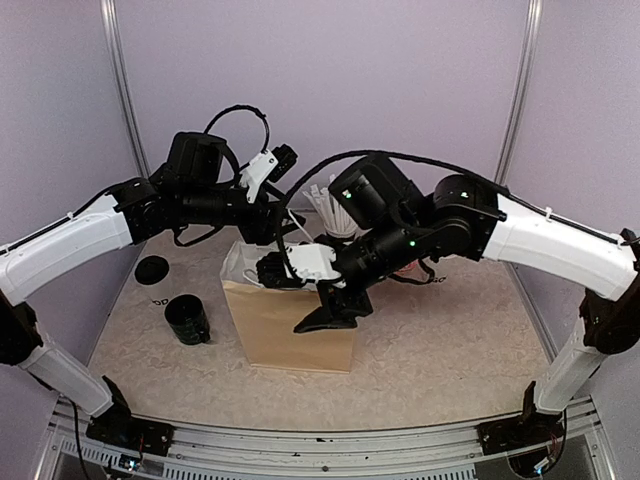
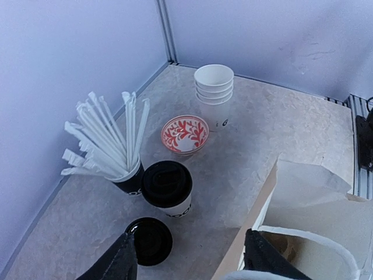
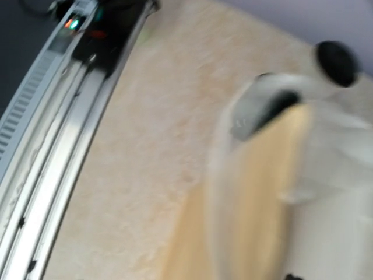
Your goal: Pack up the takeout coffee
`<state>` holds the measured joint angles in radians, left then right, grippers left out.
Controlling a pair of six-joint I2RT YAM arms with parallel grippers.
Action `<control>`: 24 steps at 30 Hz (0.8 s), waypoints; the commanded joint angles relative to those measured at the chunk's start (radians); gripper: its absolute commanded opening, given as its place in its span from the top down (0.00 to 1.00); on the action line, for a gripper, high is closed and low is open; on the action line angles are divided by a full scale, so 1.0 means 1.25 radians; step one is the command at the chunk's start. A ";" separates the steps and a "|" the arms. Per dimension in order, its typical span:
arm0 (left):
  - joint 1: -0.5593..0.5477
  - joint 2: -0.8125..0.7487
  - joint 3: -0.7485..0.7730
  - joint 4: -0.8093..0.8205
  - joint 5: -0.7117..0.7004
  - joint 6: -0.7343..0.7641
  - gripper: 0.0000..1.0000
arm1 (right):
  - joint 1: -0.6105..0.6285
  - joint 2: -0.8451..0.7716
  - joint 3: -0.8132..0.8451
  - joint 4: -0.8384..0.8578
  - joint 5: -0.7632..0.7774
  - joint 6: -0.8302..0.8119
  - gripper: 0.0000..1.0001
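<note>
The takeout coffee, a white paper cup with black lettering and a black lid, stands on the table in the left wrist view; in the top view the arms hide it. My left gripper is open and empty, hovering high at the bag's handle, with its right finger over the mouth of the brown paper bag. The bag stands upright mid-table. My right gripper hangs low at the bag's front right top edge. Its jaws are too dark and blurred to read, and the right wrist view shows the smeared bag.
A black cup of white straws, a red patterned bowl and a stack of white cups stand behind the coffee. A loose black lid lies near it. A dark green mug and another white cup with a black lid sit left of the bag.
</note>
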<state>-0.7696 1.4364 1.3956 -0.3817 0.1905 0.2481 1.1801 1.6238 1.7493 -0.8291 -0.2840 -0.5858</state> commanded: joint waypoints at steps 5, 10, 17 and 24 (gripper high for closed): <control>0.018 0.056 0.087 -0.021 0.153 0.026 0.76 | 0.024 0.081 0.091 0.022 0.134 0.046 0.78; 0.005 0.075 0.204 -0.096 0.154 -0.061 1.00 | 0.001 0.066 0.217 -0.035 0.066 0.038 1.00; -0.037 0.056 0.251 -0.056 -0.097 -0.135 1.00 | -0.084 0.057 0.333 -0.076 0.002 0.017 1.00; -0.258 0.118 0.415 -0.164 -0.335 -0.170 1.00 | -0.154 0.008 0.314 -0.071 -0.027 -0.021 1.00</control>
<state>-0.9852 1.5845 1.8996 -0.5636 0.0189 0.0410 1.0771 1.6749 2.1727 -0.9844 -0.4198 -0.6022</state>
